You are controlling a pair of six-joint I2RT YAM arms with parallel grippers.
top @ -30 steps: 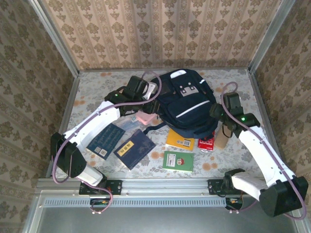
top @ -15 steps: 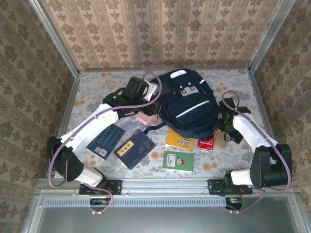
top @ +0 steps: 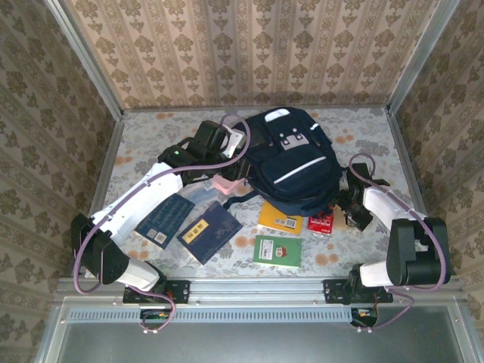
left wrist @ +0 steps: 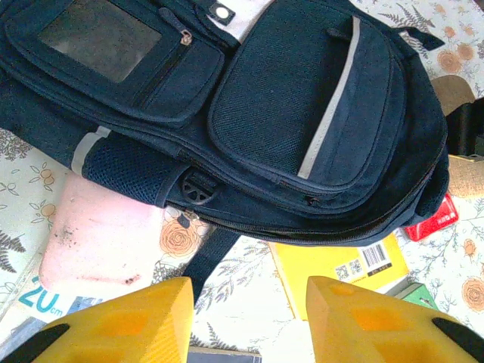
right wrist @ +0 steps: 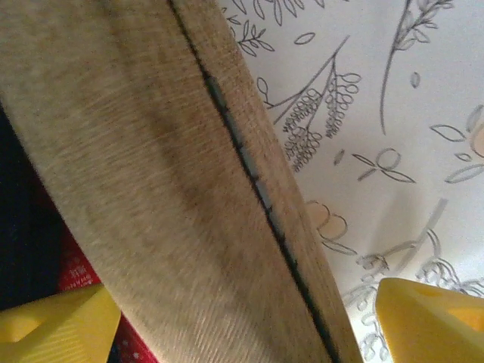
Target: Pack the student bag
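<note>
The student bag [top: 291,162], a large dark navy backpack with a thin white stripe, lies in the middle of the table. Its side pockets and zips [left wrist: 302,106] show in the left wrist view. My left gripper [top: 233,168] hovers at the bag's left side, above a dark strap [left wrist: 208,253]. It is open [left wrist: 249,291] with nothing between the fingers. My right gripper [top: 349,208] is low at the bag's right front corner. It stands open [right wrist: 242,291] astride a tan zipped pouch [right wrist: 174,189], with bare cloth showing beside the right finger.
A pink case [top: 225,184] lies left of the bag. In front of the bag lie a yellow book [top: 280,217], a red packet [top: 321,223], a green book [top: 277,251] and two dark blue books [top: 165,218] [top: 209,231]. Metal rails edge the table.
My right arm has folded back and dropped its gripper down over the tan pouch, with the jaws spreading wider. The left arm has barely moved.
</note>
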